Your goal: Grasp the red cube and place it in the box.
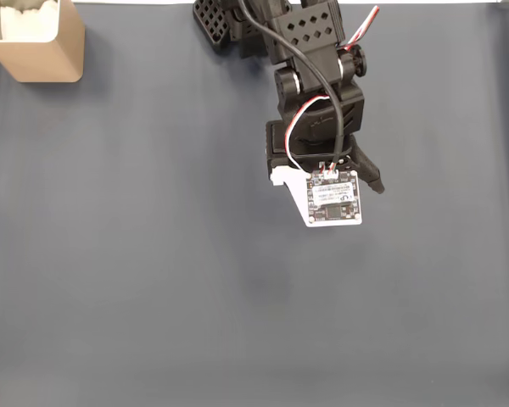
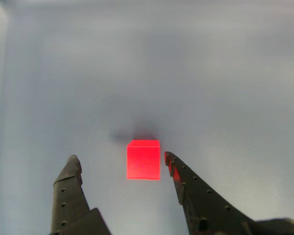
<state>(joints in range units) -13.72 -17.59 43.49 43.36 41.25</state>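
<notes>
Currently end effector (image 2: 121,161) spread wide, red cube (image 2: 143,160) on the tabletop (image 2: 210,73) between the fingers, nearer the right one in wrist view, contact unclear. Looks light, rigid, matte: pinch opposite flat sides. Box (image 1: 36,41) well apart, top-left in fixed view.

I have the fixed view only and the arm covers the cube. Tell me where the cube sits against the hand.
Observer: In the wrist view the red cube lies on the mat between the fingers of the hand, nearer the right finger as that view shows it.
Operator: Report the jaws.
Observer: They stand wide open; the left finger is clear of the cube, and the right fingertip is at its edge with red reflected on it.
Operator: Confirm whether the cube is lifted.
Observer: Not lifted: its shadow lies right behind it on the mat.
</notes>
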